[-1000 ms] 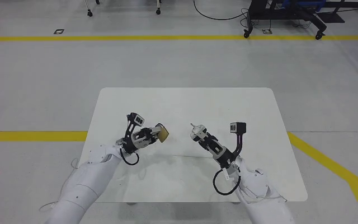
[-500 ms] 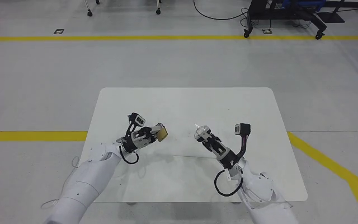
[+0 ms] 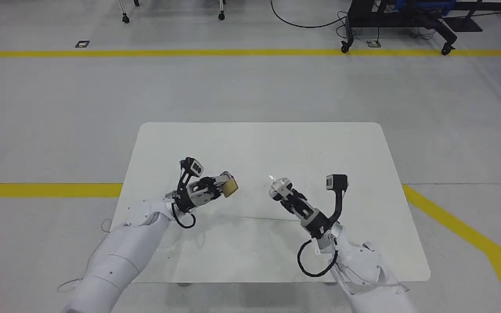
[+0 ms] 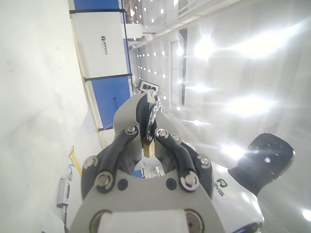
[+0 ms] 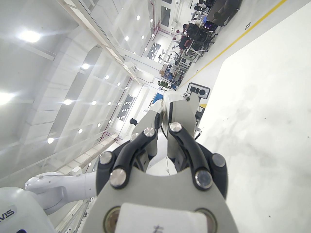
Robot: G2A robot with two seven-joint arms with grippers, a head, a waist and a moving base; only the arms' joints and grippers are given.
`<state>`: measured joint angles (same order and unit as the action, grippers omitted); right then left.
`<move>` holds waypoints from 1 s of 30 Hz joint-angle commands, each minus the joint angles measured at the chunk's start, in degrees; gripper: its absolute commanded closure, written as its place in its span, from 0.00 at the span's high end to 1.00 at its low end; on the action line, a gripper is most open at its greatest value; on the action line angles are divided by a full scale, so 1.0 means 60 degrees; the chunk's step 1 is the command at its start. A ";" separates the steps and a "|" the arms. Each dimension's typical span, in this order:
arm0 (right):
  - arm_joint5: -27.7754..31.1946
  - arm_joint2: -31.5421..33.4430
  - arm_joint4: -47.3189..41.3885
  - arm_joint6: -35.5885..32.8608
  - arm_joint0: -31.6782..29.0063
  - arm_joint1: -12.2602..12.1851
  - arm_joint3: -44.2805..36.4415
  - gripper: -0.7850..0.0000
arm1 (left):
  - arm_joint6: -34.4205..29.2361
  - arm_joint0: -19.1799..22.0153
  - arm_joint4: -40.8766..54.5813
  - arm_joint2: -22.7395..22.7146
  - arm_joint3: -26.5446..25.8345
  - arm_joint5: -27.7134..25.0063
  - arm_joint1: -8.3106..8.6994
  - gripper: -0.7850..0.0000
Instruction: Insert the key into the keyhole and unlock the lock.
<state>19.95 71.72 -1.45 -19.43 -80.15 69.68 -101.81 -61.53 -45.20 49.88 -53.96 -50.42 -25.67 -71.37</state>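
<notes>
Over on the left, the left gripper (image 3: pixel 218 188) hangs above the white table (image 3: pixel 329 149). The arm comes in from the near-left edge, bent at the elbow, with the fingers aimed toward the middle. It's pinched narrow around the lock (image 3: pixel 228 185), whose brass body pokes out just past the fingertips. In the left wrist view a silvery metal piece is squeezed between the pads. Beyond that gripper stand blue-and-white panels (image 4: pixel 107 49), each carrying a small printed logo.

Moving across, there's open table between the two grippers, so lock and key are apart.

Now the right side. The right gripper (image 3: pixel 277 188) is also off the table, its arm reaching in from the near-right edge and slanting toward the lock. Its fingers are closed down on the key (image 5: pixel 165 112), a thin sliver caught between the pads, and a small tip juts ahead of the gripper toward the lock. A yellow floor line (image 5: pixel 243 35) runs past the table's far edge.
</notes>
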 commanded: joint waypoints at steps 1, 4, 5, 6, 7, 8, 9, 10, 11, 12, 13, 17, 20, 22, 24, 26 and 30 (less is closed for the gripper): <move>-0.0226 -0.0159 0.0697 0.0521 -0.0182 0.0026 -0.0211 0.00 | 0.1028 0.0029 -0.0423 -0.0005 -0.0238 0.0633 -0.0008 0.00; -0.0560 -0.0595 0.1291 0.1335 -0.0396 0.0110 -0.0381 0.00 | 0.1866 0.0037 -0.0622 0.0021 -0.0634 0.1709 -0.0032 0.00; -0.0663 -0.0765 0.1418 0.1574 -0.0444 0.0144 -0.0397 0.00 | 0.2035 0.0014 -0.0618 0.0017 -0.0776 0.1962 -0.0042 0.00; -0.0757 -0.0959 0.1465 0.1732 -0.0485 0.0180 -0.0387 0.00 | 0.2161 -0.0015 -0.0627 0.0008 -0.0911 0.2112 -0.0050 0.00; -0.0837 -0.1182 0.1189 0.1698 -0.0512 0.0220 -0.0359 0.00 | 0.2278 -0.0054 -0.0664 -0.0001 -0.1025 0.2203 -0.0056 0.00; -0.0882 -0.1301 0.0888 0.1657 -0.0475 0.0253 -0.0300 0.00 | 0.2367 -0.0095 -0.0671 -0.0019 -0.1126 0.2277 -0.0062 0.00; -0.0925 -0.1377 0.0783 0.1612 -0.0419 0.0273 -0.0199 0.00 | 0.2427 -0.0140 -0.0626 -0.0048 -0.1224 0.2323 -0.0071 0.00; -0.0934 -0.1473 0.0508 0.1483 -0.0389 0.0296 -0.0118 0.00 | 0.2413 -0.0188 -0.0565 -0.0076 -0.1307 0.2365 -0.0077 0.00; -0.0888 -0.1540 0.0038 0.1259 -0.0362 0.0316 -0.0051 0.00 | 0.2392 -0.0206 -0.0531 -0.0087 -0.1330 0.2386 -0.0079 0.00; -0.0828 -0.1549 -0.0270 0.1058 -0.0341 0.0321 -0.0014 0.00 | 0.2392 -0.0206 -0.0531 -0.0087 -0.1330 0.2386 -0.0079 0.00; -0.0828 -0.1549 -0.0270 0.1058 -0.0341 0.0321 -0.0014 0.00 | 0.2392 -0.0206 -0.0531 -0.0087 -0.1330 0.2386 -0.0079 0.00; -0.0828 -0.1549 -0.0270 0.1058 -0.0341 0.0321 -0.0014 0.00 | 0.2392 -0.0206 -0.0531 -0.0087 -0.1330 0.2386 -0.0079 0.00; -0.0828 -0.1549 -0.0270 0.1058 -0.0341 0.0321 -0.0014 0.00 | 0.2392 -0.0206 -0.0531 -0.0087 -0.1330 0.2386 -0.0079 0.00; -0.0828 -0.1549 -0.0270 0.1058 -0.0341 0.0321 -0.0014 0.00 | 0.2392 -0.0206 -0.0531 -0.0087 -0.1330 0.2386 -0.0079 0.00; -0.0828 -0.1549 -0.0270 0.1058 -0.0341 0.0321 -0.0014 0.00 | 0.2392 -0.0206 -0.0531 -0.0087 -0.1330 0.2386 -0.0079 0.00; -0.0828 -0.1549 -0.0270 0.1058 -0.0341 0.0321 -0.0014 0.00 | 0.2392 -0.0206 -0.0531 -0.0087 -0.1330 0.2386 -0.0079 0.00; -0.0929 -0.1539 -0.0204 0.1220 -0.0371 0.0332 -0.0022 0.00 | 0.2533 -0.0275 -0.0623 -0.0092 -0.1432 0.2389 -0.0079 0.00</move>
<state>14.78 62.46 -2.93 -12.79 -82.26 71.62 -101.90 -47.09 -46.50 46.63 -54.48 -58.49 -11.36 -71.85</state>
